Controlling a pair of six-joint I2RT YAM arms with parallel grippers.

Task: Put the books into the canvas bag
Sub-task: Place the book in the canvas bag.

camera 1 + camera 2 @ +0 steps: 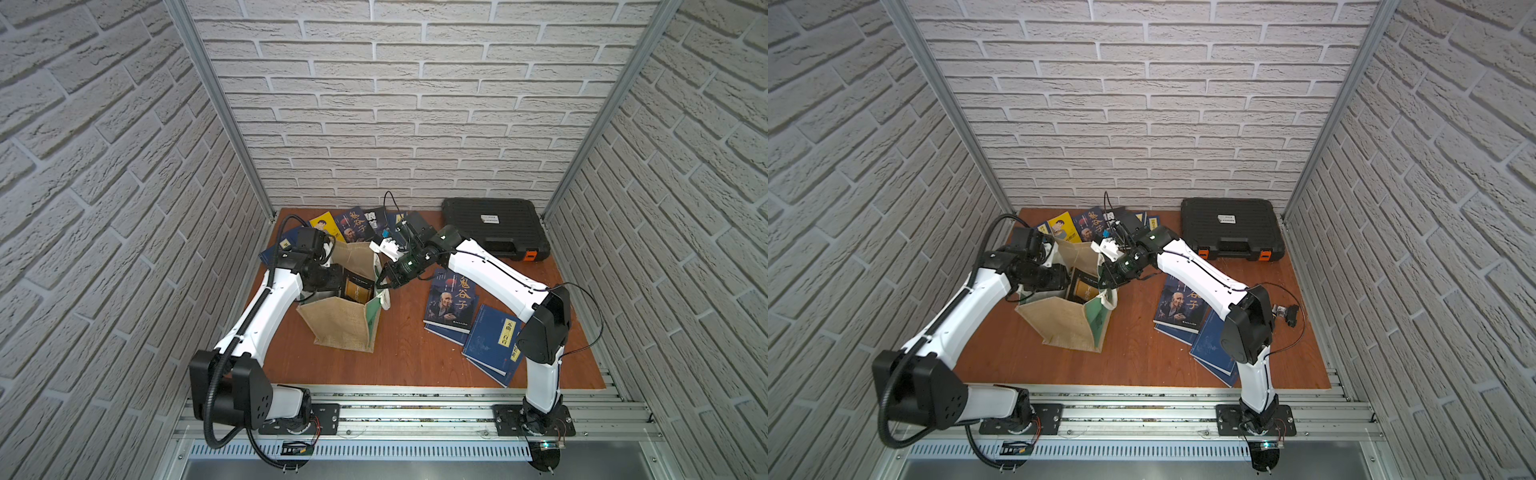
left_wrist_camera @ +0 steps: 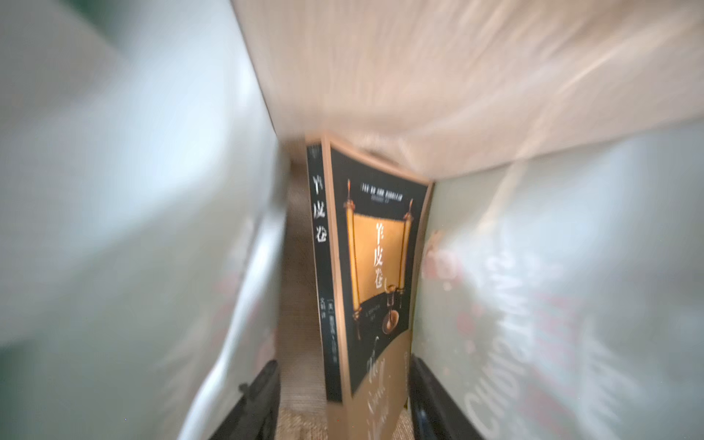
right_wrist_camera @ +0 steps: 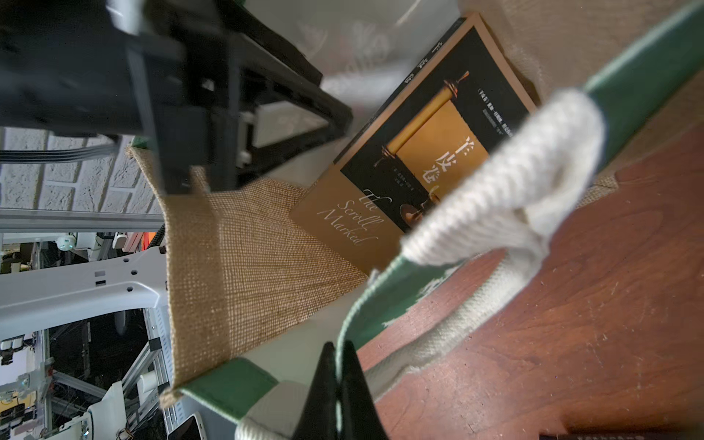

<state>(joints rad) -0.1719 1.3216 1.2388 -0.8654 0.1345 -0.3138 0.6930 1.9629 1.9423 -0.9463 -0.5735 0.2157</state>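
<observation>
The canvas bag (image 1: 340, 320) (image 1: 1067, 320) stands upright mid-table with its mouth open. Inside it a dark white-lettered book (image 1: 356, 289) (image 2: 365, 266) (image 3: 419, 152) stands on end, leaning on one wall. My left gripper (image 1: 332, 282) (image 2: 341, 400) reaches down into the bag, open, with its fingers (image 2: 259, 400) on either side of the book and a gap on the spine side. My right gripper (image 1: 384, 286) (image 3: 337, 365) is shut on the bag's green rim (image 3: 365, 304) beside a white rope handle (image 3: 506, 190). More books lie at the back (image 1: 353, 226) and right (image 1: 451, 299).
A black plastic case (image 1: 494, 232) (image 1: 1229, 228) with orange latches lies at the back right. Navy books with yellow labels (image 1: 494, 336) lie near the right arm's base. A yellow cartoon cover (image 1: 326, 224) shows behind the bag. Brick-pattern walls close three sides.
</observation>
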